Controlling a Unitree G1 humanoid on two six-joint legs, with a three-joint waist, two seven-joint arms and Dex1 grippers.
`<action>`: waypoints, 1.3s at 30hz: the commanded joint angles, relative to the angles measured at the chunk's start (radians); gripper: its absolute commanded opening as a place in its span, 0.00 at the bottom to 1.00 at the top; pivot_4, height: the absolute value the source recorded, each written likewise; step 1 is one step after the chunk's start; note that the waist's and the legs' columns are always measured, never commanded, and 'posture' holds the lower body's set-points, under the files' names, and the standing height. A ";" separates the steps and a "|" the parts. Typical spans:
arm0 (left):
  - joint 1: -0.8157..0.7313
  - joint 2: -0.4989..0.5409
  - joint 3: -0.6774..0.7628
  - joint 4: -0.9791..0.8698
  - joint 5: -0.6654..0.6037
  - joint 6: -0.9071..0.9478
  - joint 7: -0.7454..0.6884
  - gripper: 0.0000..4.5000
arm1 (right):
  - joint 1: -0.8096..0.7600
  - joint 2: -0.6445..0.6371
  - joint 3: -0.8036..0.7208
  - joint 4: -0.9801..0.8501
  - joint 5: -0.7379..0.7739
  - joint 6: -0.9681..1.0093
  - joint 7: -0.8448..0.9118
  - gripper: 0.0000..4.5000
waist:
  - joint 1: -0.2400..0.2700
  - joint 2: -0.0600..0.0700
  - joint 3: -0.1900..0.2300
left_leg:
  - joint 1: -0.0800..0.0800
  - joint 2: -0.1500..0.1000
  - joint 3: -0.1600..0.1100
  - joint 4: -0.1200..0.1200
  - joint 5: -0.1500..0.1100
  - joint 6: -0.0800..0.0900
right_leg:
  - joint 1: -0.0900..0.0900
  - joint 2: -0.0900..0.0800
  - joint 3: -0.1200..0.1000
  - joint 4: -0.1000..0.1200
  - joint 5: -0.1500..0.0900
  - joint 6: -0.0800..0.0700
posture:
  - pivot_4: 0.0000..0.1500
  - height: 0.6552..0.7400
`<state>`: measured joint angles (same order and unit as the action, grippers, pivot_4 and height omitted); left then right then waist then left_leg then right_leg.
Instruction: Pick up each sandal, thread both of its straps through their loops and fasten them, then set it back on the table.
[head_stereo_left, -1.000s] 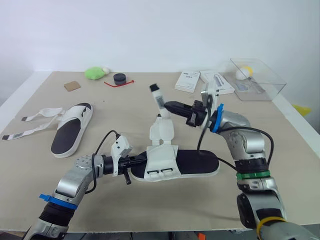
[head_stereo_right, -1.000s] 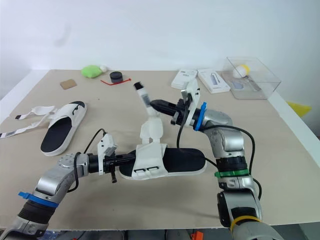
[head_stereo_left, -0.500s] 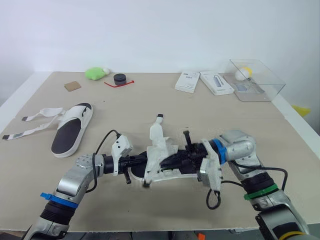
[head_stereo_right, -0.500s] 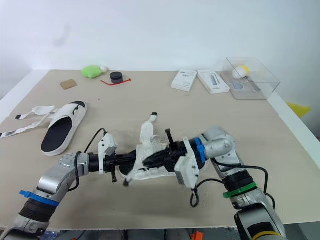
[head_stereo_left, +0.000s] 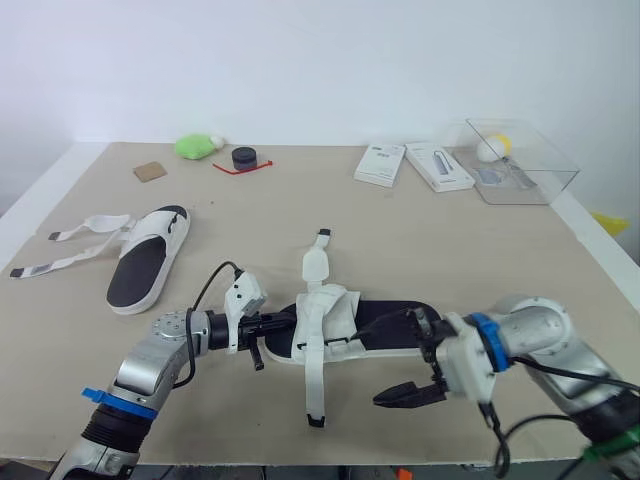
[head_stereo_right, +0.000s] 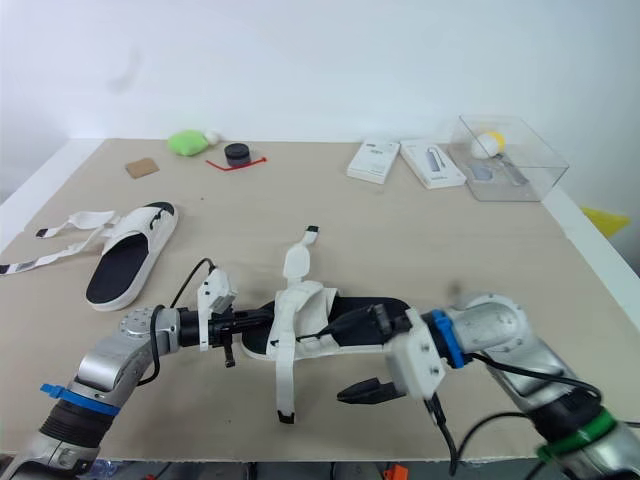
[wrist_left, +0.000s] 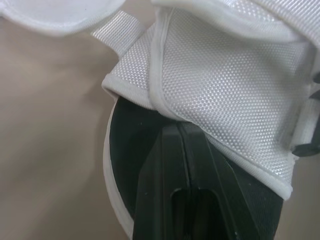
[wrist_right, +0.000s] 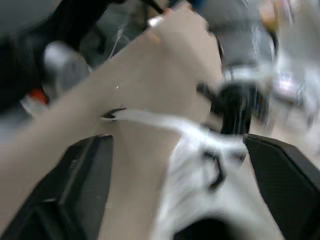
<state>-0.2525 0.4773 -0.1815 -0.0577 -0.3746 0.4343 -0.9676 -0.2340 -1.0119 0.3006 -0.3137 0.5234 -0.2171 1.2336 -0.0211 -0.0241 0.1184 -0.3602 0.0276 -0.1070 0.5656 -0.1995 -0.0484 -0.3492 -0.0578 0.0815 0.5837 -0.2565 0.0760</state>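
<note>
A white sandal with a black footbed (head_stereo_left: 385, 322) lies at the table's middle near the front edge. My left gripper (head_stereo_left: 262, 326) is shut on its toe end; in the left wrist view the fingers (wrist_left: 182, 165) lie on the footbed, tips at the edge of the white mesh upper (wrist_left: 225, 90). One strap (head_stereo_left: 313, 395) hangs down over the sandal's near side, another strap (head_stereo_left: 314, 262) stands up behind. My right gripper (head_stereo_left: 398, 360) is open just right of the upper, touching nothing, its fingers (wrist_right: 75, 195) wide apart. A second sandal (head_stereo_left: 142, 268) lies at the left with loose straps (head_stereo_left: 60, 252).
At the back stand a green lump (head_stereo_left: 198, 147), a black round cap (head_stereo_left: 245, 157) with a red tie, a brown card (head_stereo_left: 150, 171), two white boxes (head_stereo_left: 381, 163), and a clear plastic box (head_stereo_left: 522, 160) holding a yellow ball. The table's front edge is close below both grippers.
My right gripper, which held a strap up high a second ago, brought it down over the sandal, let go, opened, and drew back to the right. The left gripper stayed put.
</note>
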 joint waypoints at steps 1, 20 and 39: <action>0.015 0.003 -0.015 0.036 0.021 0.016 0.004 0.00 | 0.035 -0.122 -0.052 -0.183 0.317 0.445 -0.103 0.98 | 0.000 0.000 -0.001 | 0.000 0.000 0.001 0.000 0.000 0.000 | 0.000 0.000 0.000 0.000 0.000 0.000 | 1.00 1.00; 0.006 -0.005 -0.015 0.039 0.025 0.020 0.005 0.00 | 0.040 0.157 -0.050 -0.128 0.623 1.254 -0.546 0.98 | 0.000 -0.002 -0.003 | -0.005 0.001 0.003 0.003 -0.003 -0.003 | -0.004 -0.002 -0.004 -0.005 -0.014 -0.002 | 1.00 1.00; 0.029 -0.010 -0.004 0.017 0.021 0.024 0.030 0.00 | -0.082 0.353 -0.077 -0.093 0.584 1.479 -0.595 0.01 | 0.000 -0.002 -0.004 | -0.006 0.001 0.000 0.003 -0.003 -0.003 | -0.004 0.000 -0.004 -0.004 -0.014 -0.001 | 1.00 1.00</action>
<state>-0.2425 0.4609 -0.1793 -0.0649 -0.3742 0.4363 -0.9567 -0.2937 -0.6609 0.2601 -0.3889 1.0849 1.2463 0.6416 -0.0211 -0.0259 0.1145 -0.3664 0.0289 -0.1068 0.5683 -0.2024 -0.0516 -0.3530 -0.0581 0.0776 0.5802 -0.2700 0.0749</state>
